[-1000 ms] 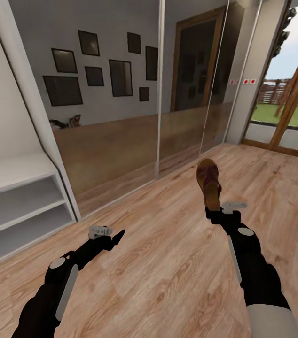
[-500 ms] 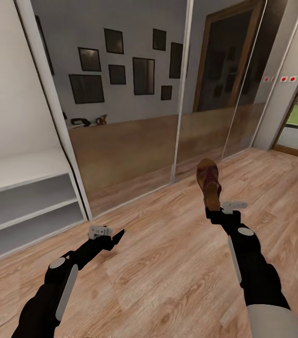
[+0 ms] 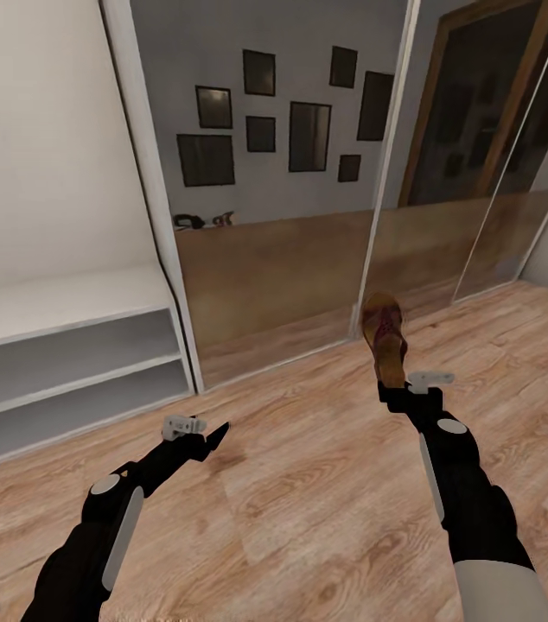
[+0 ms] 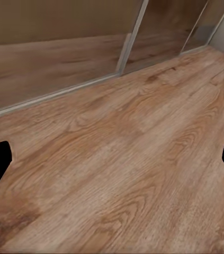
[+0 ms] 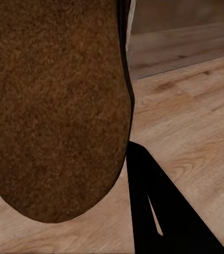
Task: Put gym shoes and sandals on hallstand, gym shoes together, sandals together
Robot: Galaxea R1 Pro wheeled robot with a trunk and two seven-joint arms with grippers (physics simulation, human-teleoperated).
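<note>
A dark brown sandal (image 3: pixel 384 337) with a tan footbed stands toe-up above the wood-plank floor (image 3: pixel 309 484), its heel end in my right gripper (image 3: pixel 391 390), which is shut on it. In the right wrist view the sandal's brown sole (image 5: pixel 53 106) looms close, beside a black finger (image 5: pixel 154 211). My left gripper (image 3: pixel 214 437) hangs open and holds nothing, low over the floor (image 4: pixel 117 159). A pale white unit (image 3: pixel 66 363) with a bench top and two open low shelves stands at the left; its upper part is out of view. The gym shoes are out of view.
Mirrored sliding doors (image 3: pixel 291 199) run along the wall ahead, with white frames (image 3: pixel 149 199) reaching the floor. They reflect picture frames and small shapes (image 3: pixel 200 220) that I cannot make out. Open floor spreads between and in front of my arms.
The camera has turned left: the white unit and mirror doors slid right in the picture and the glass door left view. Both arms and the held sandal keep their pose.
</note>
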